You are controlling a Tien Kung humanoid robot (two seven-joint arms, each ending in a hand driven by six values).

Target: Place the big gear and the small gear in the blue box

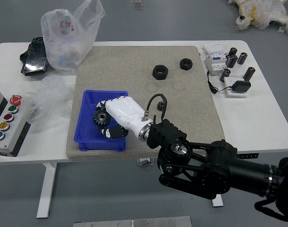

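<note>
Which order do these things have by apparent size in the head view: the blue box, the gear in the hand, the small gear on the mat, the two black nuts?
1. Blue box
2. Big gear in right hand
3. Nearer nut and farther nut: unsure, distance may explain the difference
4. Small gear

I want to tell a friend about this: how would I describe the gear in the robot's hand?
On the white table lies a beige mat, with a blue box on its left. Over the box, the robot's right hand holds a dark toothed wheel. It's clearly larger than the small gear near the wrist's black cable.
</note>
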